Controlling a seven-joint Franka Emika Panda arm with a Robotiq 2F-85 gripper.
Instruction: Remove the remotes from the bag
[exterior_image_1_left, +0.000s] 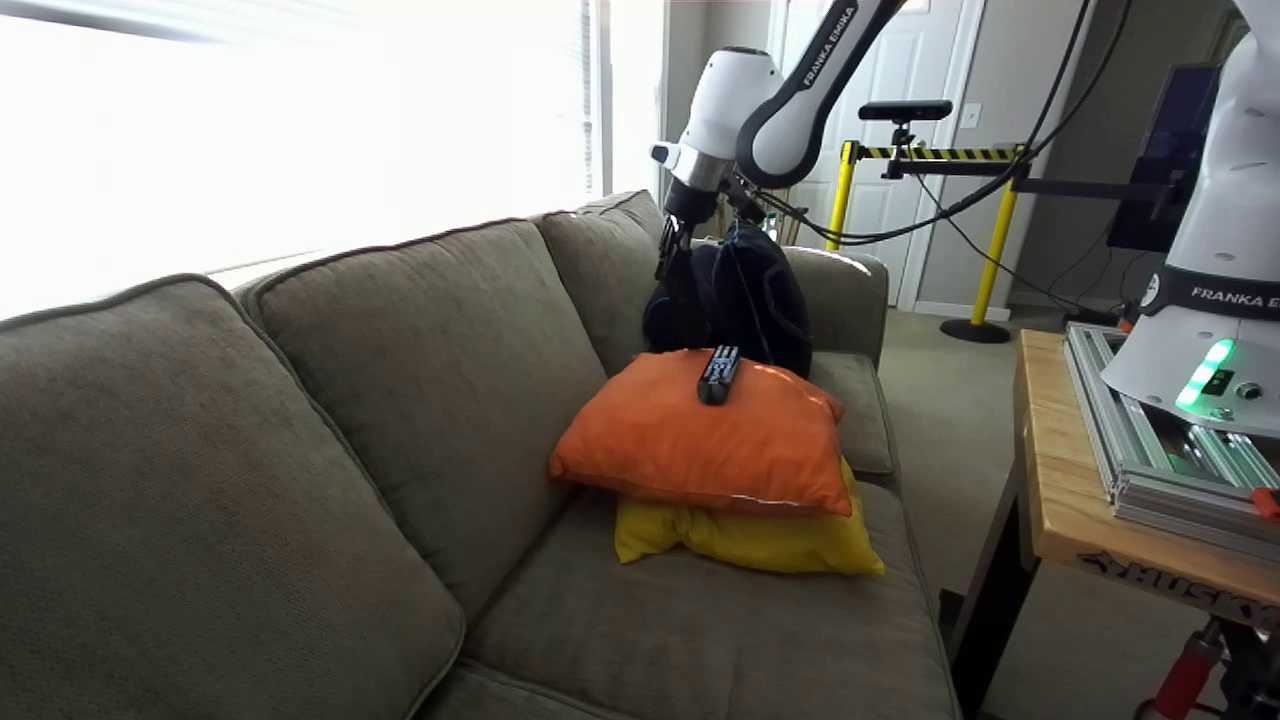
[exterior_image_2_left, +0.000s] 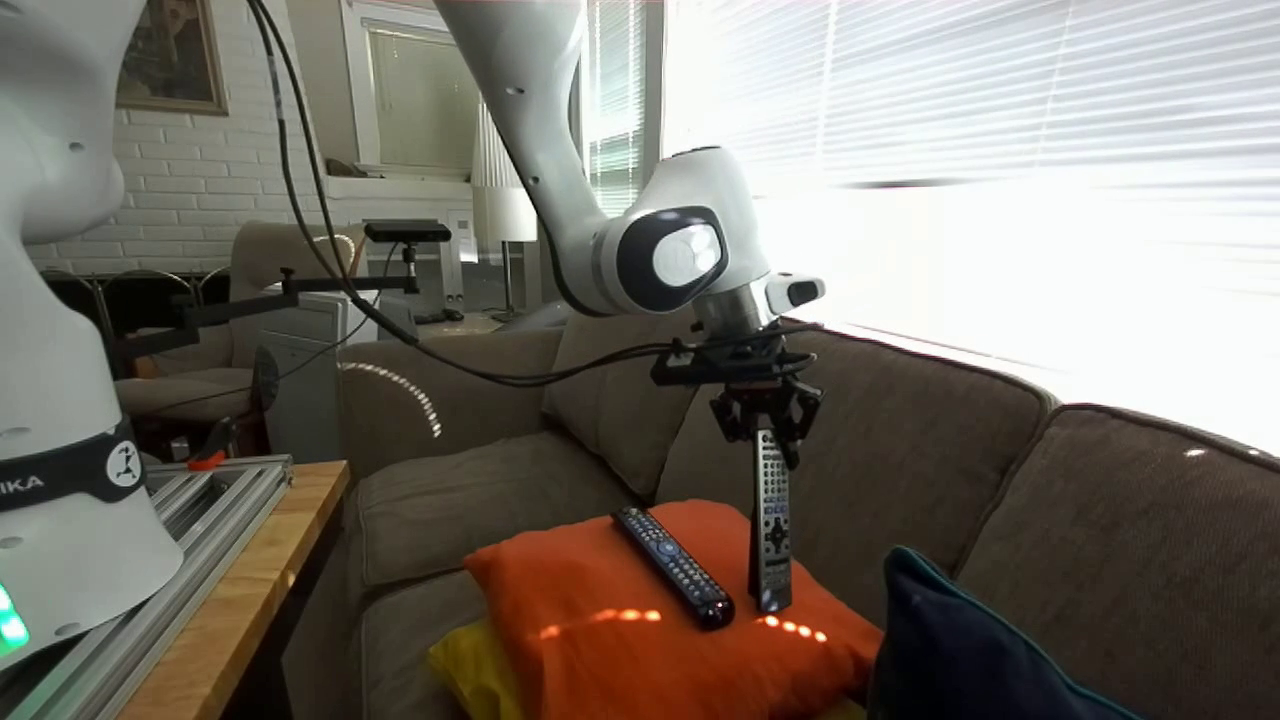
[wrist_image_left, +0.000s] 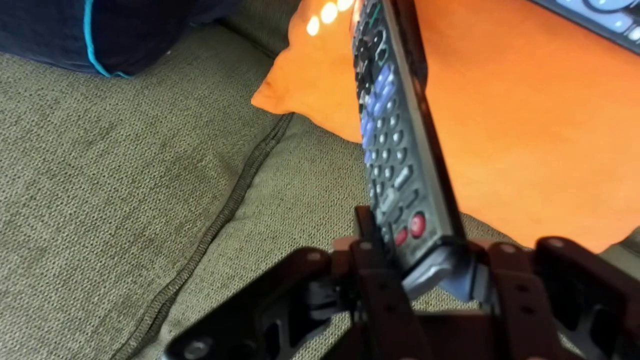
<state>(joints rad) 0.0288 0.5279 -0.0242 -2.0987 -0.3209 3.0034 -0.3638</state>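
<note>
Grey-brown sofa (exterior_image_1_left: 420, 350) beside a bright window (exterior_image_1_left: 300, 130)

Grey remote (exterior_image_2_left: 772, 520) near-vertical; black remote (exterior_image_2_left: 672, 565) on pillow (exterior_image_1_left: 690, 455); bag (exterior_image_1_left: 760, 300) beside, apparently slumped.

Two remotes (exterior_image_2_left: 772, 520), one bag (exterior_image_1_left: 755, 290), two pillows (exterior_image_1_left: 690, 445)

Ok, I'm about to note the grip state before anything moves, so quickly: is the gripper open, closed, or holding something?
Gripper: closed, holding a remote by one end.
</note>
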